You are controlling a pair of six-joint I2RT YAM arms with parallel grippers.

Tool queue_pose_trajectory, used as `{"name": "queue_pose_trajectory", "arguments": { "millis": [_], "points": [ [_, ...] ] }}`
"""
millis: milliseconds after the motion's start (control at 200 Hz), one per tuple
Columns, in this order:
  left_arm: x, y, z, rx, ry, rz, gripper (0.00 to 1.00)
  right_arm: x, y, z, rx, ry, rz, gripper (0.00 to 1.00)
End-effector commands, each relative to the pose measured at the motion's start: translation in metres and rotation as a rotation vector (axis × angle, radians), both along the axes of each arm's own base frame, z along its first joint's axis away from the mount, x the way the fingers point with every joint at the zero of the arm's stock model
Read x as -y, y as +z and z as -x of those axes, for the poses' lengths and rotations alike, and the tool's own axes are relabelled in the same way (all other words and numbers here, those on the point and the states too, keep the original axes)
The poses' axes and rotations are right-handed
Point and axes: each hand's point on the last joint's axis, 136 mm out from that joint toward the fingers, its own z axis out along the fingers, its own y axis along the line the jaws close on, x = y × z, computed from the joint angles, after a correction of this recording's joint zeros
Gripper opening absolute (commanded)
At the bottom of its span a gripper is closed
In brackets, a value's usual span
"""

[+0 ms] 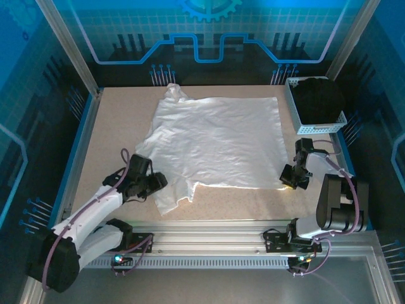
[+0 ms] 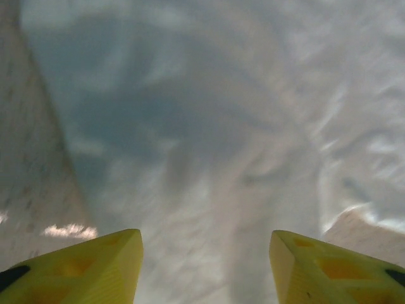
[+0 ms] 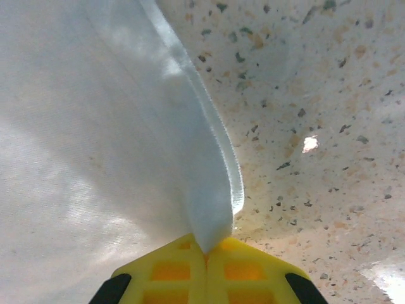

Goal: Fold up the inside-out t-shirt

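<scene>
Pinched tight together, the right fingers (image 3: 171, 272) hold the hemmed edge of the white t-shirt (image 3: 95, 126), which rises out of their tips as a thin fold above the speckled desk (image 3: 316, 95). The left fingers (image 2: 95, 266) stand about half wide, with wrinkled cloth below and between them, and I see nothing gripped. From overhead, the right fingers sit at the shirt's near right corner and the left ones at its near left edge, by a sleeve. The t-shirt lies spread flat across the middle of the desk, a bit of it bunched at the far left corner. Beyond it, at the far right, a white basket (image 1: 294, 107) holds a black garment (image 1: 319, 98). I judge this to be the grasp before a first fold: one corner is taken, the other not yet. The next move calls for the left fingers to close on cloth, so both ends can lift evenly. Wrist views give the grip, while the overhead view gives the lay of the shirt.
</scene>
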Motion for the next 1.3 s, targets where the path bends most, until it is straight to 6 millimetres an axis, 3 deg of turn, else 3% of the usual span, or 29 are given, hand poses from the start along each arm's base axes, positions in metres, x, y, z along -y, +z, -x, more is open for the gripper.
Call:
{"name": "queue_pose_trajectory", "arguments": {
  "millis": [0, 250, 535, 805, 935, 980, 1190, 1296],
  "points": [
    [-0.014, -0.024, 0.048, -0.170, 0.020, -0.102, 0.54, -0.008, 0.005, -0.001, 0.035, 0.025, -0.024, 0.02],
    [-0.003, -0.032, 0.081, -0.262, -0.088, -0.209, 0.51, -0.012, 0.007, -0.004, 0.064, 0.039, -0.047, 0.01],
    [0.016, -0.041, 0.068, -0.259, -0.216, -0.278, 0.46, -0.014, 0.007, -0.005, 0.073, 0.044, -0.059, 0.01],
    [0.034, -0.047, 0.057, -0.231, -0.287, -0.275, 0.24, -0.013, 0.009, -0.005, 0.081, 0.043, -0.056, 0.01],
    [0.030, -0.045, 0.058, -0.218, -0.282, -0.282, 0.09, -0.014, 0.010, -0.005, 0.087, 0.043, -0.055, 0.01],
    [0.026, -0.043, 0.059, -0.217, -0.271, -0.294, 0.00, -0.014, 0.011, -0.005, 0.089, 0.043, -0.055, 0.00],
    [0.004, -0.018, 0.067, -0.180, -0.169, -0.270, 0.00, -0.011, 0.013, -0.004, 0.093, 0.029, -0.046, 0.00],
    [-0.002, 0.011, 0.052, -0.109, -0.109, -0.193, 0.00, -0.007, 0.020, -0.008, 0.119, 0.024, -0.034, 0.00]
  ]
}}
